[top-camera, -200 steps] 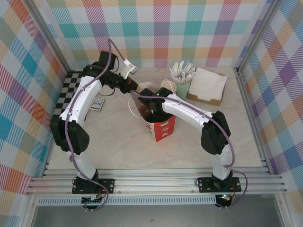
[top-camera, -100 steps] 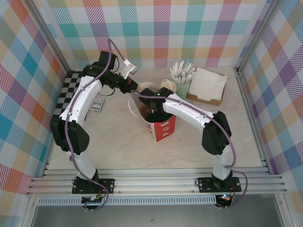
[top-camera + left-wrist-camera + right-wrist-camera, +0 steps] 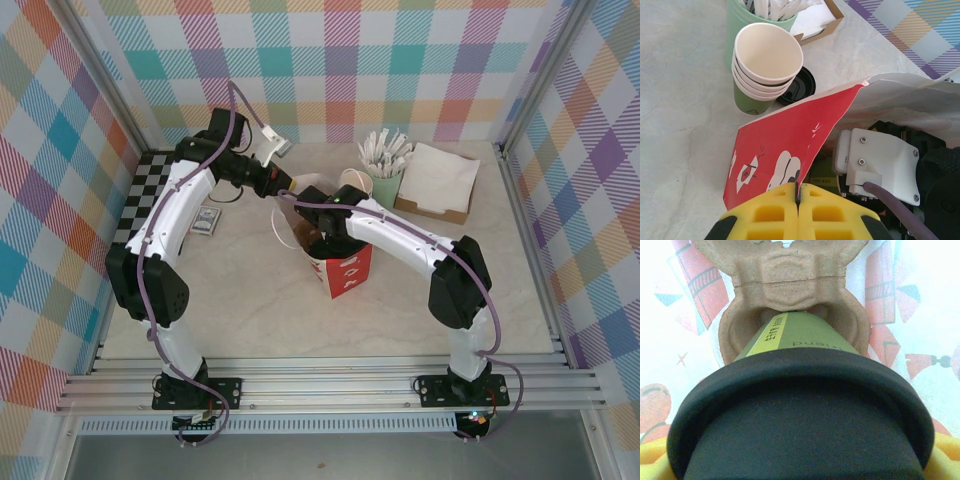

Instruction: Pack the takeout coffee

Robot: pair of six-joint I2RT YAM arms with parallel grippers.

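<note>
Red-and-white bag [image 3: 790, 135] rim pinched by left gripper [image 3: 798, 195]; inside the bag, right gripper [image 3: 800, 460] clamps the coffee cup [image 3: 805, 335]

Matt black plastic lid [image 3: 800, 435], green paper cup [image 3: 810, 335] (smooth, printed), rough pulp carrier [image 3: 785, 270], smooth paper bag [image 3: 790, 130]

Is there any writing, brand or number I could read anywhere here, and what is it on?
Nothing reads clearly.
Takeout coffee, green wall: one dark word, upside down and cut off by the lid; unreadable.
Its yellow stripe: tiny print, blurred.
Paper bag: drawings, no words.
Label on the arm reaching into the bag: too small.
Packet on the table: too small.
</note>
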